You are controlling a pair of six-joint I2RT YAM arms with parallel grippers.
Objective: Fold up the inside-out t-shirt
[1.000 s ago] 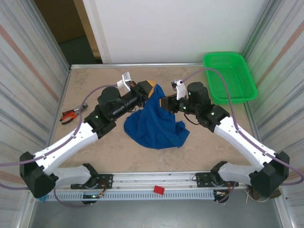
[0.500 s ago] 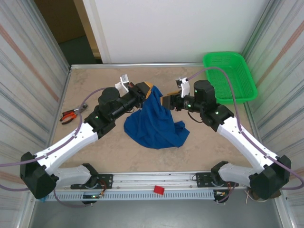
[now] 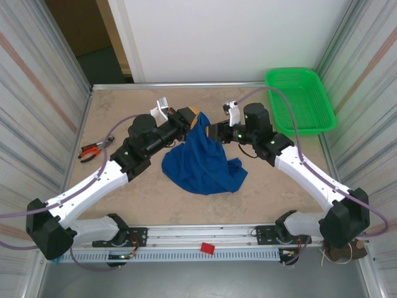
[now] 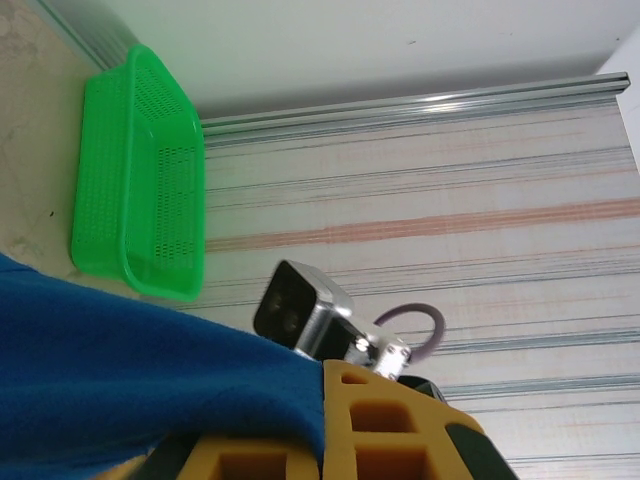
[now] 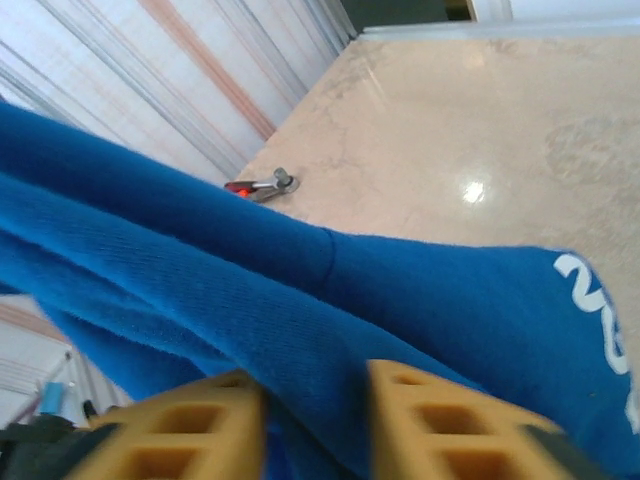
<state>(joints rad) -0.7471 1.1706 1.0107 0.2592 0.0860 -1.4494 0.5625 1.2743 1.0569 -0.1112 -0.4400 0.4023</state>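
The inside-out t-shirt point(image 3: 201, 162) is a royal-blue heap at the table's middle, with its top edge lifted toward the back. My left gripper point(image 3: 196, 117) is shut on that raised edge; in the left wrist view the blue cloth point(image 4: 130, 370) is pinched between the orange fingers point(image 4: 322, 425). My right gripper point(image 3: 211, 131) meets the shirt from the right, just beside the left one. In the right wrist view a thick fold point(image 5: 300, 290) fills the gap between its orange fingers point(image 5: 315, 400), which press against it. White lettering point(image 5: 592, 300) shows on the cloth at the right.
A green mesh basket point(image 3: 301, 99) stands at the back right corner, also seen in the left wrist view point(image 4: 140, 200). Red-handled pliers point(image 3: 93, 149) lie near the left wall. A small red piece point(image 3: 207, 249) rests on the front rail.
The right gripper barely moved at the raised part of the shirt and its jaws stayed on a fold. The left gripper kept its hold and barely moved.
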